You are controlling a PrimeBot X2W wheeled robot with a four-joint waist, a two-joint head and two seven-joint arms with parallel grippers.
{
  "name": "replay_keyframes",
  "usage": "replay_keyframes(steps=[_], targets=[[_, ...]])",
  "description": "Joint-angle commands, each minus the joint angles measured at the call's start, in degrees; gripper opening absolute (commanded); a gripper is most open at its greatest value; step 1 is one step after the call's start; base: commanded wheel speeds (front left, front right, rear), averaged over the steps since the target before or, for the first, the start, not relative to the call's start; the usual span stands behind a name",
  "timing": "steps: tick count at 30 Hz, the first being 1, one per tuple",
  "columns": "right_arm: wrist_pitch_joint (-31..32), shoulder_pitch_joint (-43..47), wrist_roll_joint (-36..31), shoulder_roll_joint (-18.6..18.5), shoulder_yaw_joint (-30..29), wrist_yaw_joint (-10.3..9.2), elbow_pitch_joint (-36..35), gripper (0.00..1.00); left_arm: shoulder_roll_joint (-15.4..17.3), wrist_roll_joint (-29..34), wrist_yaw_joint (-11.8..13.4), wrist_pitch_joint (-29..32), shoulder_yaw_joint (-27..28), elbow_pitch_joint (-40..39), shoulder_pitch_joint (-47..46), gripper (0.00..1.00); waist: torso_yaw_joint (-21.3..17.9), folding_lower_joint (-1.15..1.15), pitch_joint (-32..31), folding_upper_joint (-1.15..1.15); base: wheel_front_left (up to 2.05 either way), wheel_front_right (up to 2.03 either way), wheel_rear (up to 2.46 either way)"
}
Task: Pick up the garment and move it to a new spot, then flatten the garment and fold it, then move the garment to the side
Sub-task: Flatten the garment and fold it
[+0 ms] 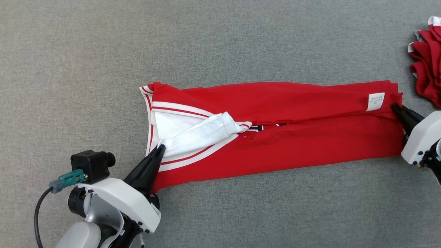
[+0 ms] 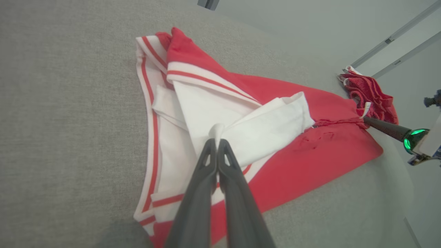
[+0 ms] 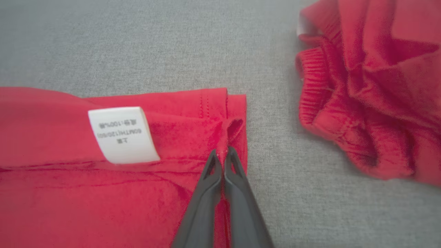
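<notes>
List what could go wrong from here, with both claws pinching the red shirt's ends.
1. The left claw pinches just a small tuft of the white sleeve. A lift may drag the sleeve out and undo the fold in the shirt.
2. The right claw grips a thin pucker at the shirt's edge, so the cloth may slip free.
3. The red pile lies close to that end, and a move that way could snag it.

Bare grey worktop point(image 1: 220, 41) lay open beyond and before the garment point(image 1: 293, 137); a crumpled red heap point(image 1: 427, 62) sat near my right fingers point(image 1: 406, 117).
</notes>
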Motion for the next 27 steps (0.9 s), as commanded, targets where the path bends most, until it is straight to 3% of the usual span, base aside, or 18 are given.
replay_keyframes(steps=[1, 2, 3, 12, 19, 22, 27], targets=[[-1.47, 0.59, -1.18, 0.07, -0.71, 0.00, 0.32, 1.00, -0.24, 0.33, -0.21, -0.60, 0.08, 1.32, -1.35, 0.16, -0.08, 0.00, -0.25, 0.00, 0.00, 0.00, 0.00], [-2.35, 0.41, -1.55, 0.45, -1.27, 0.00, 0.51, 1.00, -0.46, 0.62, -0.20, -0.98, 0.02, 2.18, -1.63, 0.40, -0.14, 0.00, -0.48, 0.00, 0.00, 0.00, 0.00], [-3.31, 0.36, -2.21, 0.79, -1.51, 0.01, 0.38, 1.00, -0.90, 0.69, -0.01, -1.64, 0.25, 2.84, -1.96, 1.00, -0.16, 0.00, -0.76, 0.00, 0.00, 0.00, 0.00], [-16.55, 1.82, -9.34, 5.27, -1.27, 0.01, -0.41, 1.00, -3.86, 4.55, 1.77, -13.42, 3.76, 10.22, -4.16, 1.00, -0.31, 0.00, -5.21, 0.00, 0.00, 0.00, 0.00], [-25.02, 5.28, -15.03, 12.79, -1.07, 0.01, 2.30, 1.00, -5.52, 10.32, 3.56, -23.20, 3.72, 18.70, -4.18, 1.00, -0.61, 0.00, -9.82, 0.00, 0.00, 0.00, 0.00], [-25.71, 7.72, -17.57, 15.61, -1.30, 0.01, 2.07, 1.00, -7.25, 11.67, 2.50, -25.30, 3.67, 20.69, -3.20, 1.00, -0.82, 0.00, -11.50, 0.00, 0.00, 0.00, 0.00], [-25.69, 13.59, -22.53, 19.55, -5.90, 0.01, -4.44, 1.00, -9.17, 16.89, 0.24, -26.13, 5.15, 20.47, -1.49, 1.00, -1.01, 0.00, -13.60, 0.00, 0.00, 0.00, 0.00]])
